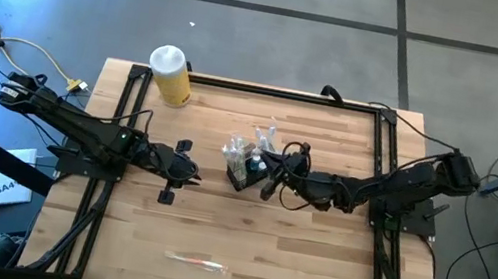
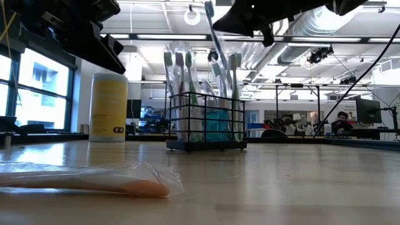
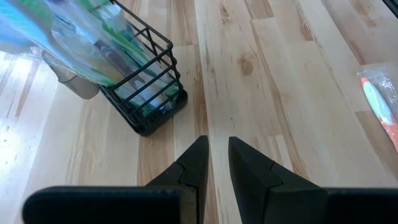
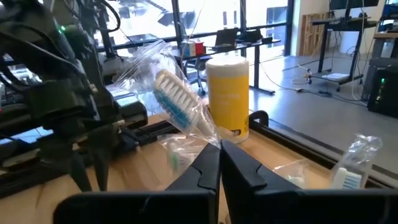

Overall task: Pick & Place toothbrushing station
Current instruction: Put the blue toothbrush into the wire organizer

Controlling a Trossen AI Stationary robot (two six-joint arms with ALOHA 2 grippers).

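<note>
The black slatted caddy (image 1: 246, 171) stands on its base at mid-table, with several wrapped toothbrushes upright in it; it also shows in the low view (image 2: 206, 122) and the left wrist view (image 3: 146, 93). My right gripper (image 1: 273, 171) is at the caddy's right side, shut on a wrapped toothbrush (image 4: 177, 102). My left gripper (image 1: 189, 169) hovers left of the caddy, its fingers (image 3: 198, 155) a narrow gap apart and empty. My right gripper pinches the wrapped toothbrush's handle (image 4: 214, 144), just below the head, between its two fingers, through the clear wrapper. The fingers come level from the table's right and lie across the brush. The brush stands tilted, head up (image 2: 209, 9), its lower end down among the brushes in the caddy.
A yellow jar with a white lid (image 1: 170, 76) stands at the table's far left. Another wrapped toothbrush (image 1: 196, 263) lies flat near the front edge, and shows in the low view (image 2: 87, 178). Black frame rails (image 1: 121, 118) run along the table's left, right and far sides.
</note>
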